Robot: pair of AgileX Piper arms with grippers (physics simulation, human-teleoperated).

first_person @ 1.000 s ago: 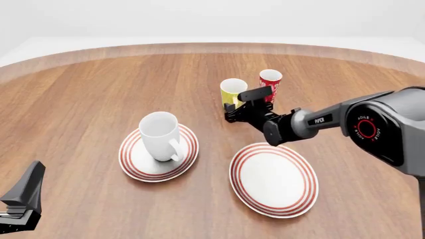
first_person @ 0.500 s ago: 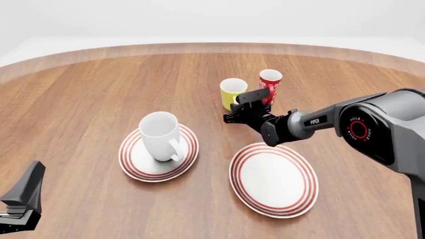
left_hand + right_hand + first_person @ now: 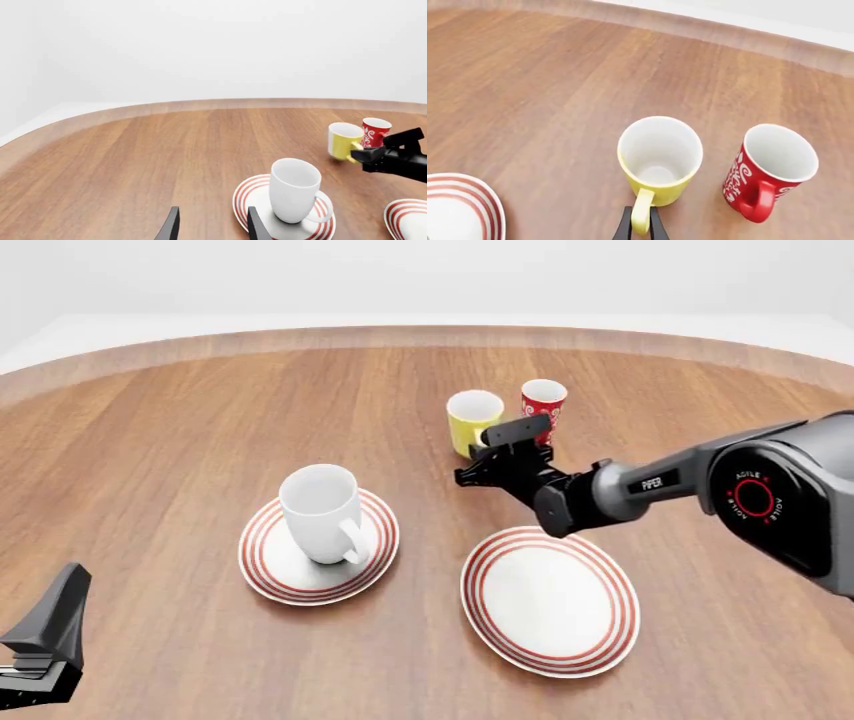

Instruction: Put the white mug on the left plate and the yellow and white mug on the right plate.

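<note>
Your right gripper (image 3: 640,225) pinches the yellow and white mug's (image 3: 471,421) handle on the brown wooden table (image 3: 160,440); white walls behind.

Bright, even, diffuse light w/ no clear source direction; white backdrop washes out to near blank in all 3 views. Shadows soft & faint: a pale smudge under the white mug (image 3: 323,512) on the left plate (image 3: 271,567), barely any under the yellow and white mug (image 3: 658,161). Mild sheen on the table (image 3: 187,430), no hard glare. Renders sharp, no motion blur or noise. Front view shows the table's far edge as a straight line
</note>
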